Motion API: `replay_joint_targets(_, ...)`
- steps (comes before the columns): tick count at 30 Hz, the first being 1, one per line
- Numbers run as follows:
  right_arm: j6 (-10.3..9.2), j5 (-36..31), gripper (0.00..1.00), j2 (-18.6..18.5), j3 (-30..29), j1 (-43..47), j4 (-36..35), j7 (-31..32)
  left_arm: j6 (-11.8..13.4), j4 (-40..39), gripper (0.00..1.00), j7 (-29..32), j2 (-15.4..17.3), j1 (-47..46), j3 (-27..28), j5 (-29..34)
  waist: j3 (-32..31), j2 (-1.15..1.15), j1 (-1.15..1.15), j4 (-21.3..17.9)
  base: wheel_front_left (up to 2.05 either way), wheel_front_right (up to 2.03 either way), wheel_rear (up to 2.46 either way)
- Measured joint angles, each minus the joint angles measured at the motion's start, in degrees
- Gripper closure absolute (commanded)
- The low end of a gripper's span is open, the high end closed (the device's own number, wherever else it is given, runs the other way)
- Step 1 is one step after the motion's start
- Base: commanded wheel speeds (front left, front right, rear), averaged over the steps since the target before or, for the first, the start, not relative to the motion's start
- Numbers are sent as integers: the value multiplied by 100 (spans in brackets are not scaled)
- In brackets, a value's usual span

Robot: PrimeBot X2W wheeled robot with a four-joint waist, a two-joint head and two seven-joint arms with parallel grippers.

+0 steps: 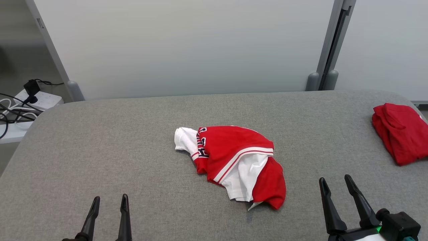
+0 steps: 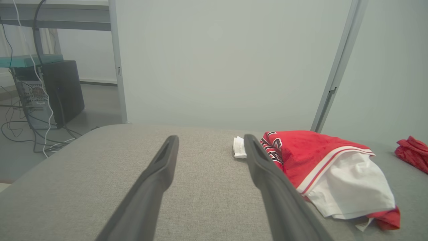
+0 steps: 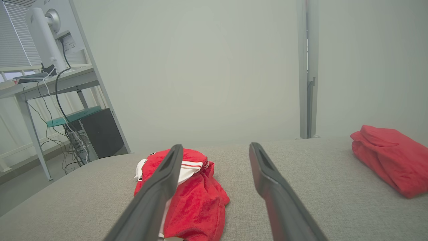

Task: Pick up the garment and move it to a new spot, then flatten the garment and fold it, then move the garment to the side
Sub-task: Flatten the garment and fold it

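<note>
Garment [image 1: 234, 160], red w/ white trim and lining, lies crumpled at the middle of the grey table [image 1: 100, 150], a touch nearer the near edge than the far one, w/ nothing touching it. Its white inside spills toward the near edge and a white bit pokes out on its left side, so you're looking at a heap, not a flat piece; hem and corners can't be told apart.

Your left gripper [image 1: 111, 197] sits over the near edge toward the near-left corner, jaws spread wide and empty. Your right gripper [image 1: 334, 178] sits over the near edge toward the near-right corner, likewise spread and holding nothing. Both flank the heap, well apart from it, fingers pointing at the far edge. That's prob. a ready pose, since the 1st step, the pick-up, isn't begun.

Second red garment [image 1: 399, 132] lies folded by the right edge near the far-right corner, well clear of the work, prob. parked there to leave the centre free.

Expect soft, limp cloth: pinch a top fold, approx. at the striped band, and lift slowly so the layers don't drag.
</note>
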Motion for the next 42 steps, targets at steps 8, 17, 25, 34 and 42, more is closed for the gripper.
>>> replay_joint_targets(8,0,0,0,8,-11,0,-7,0,-10,34,0,0,0,-2,-83,38,46,0,0,-22,0,0,0)
replay_joint_targets(17,0,8,0,-3,88,-85,-45,0,-222,536,0,1,1,-595,-762,13,320,0,0,-134,0,0,0)
replay_joint_targets(25,0,42,0,-83,73,-229,-60,0,-256,838,0,0,2,-1169,-1527,-47,627,0,0,-380,0,0,0)
replay_joint_targets(34,0,43,0,-88,88,-552,-144,0,-305,1159,0,0,4,-1711,-2587,-155,1131,0,0,-624,0,0,0)
replay_joint_targets(42,0,103,0,-71,108,-723,-140,0,-312,1692,0,2,3,-2178,-3112,-53,1442,0,0,-862,0,0,0)
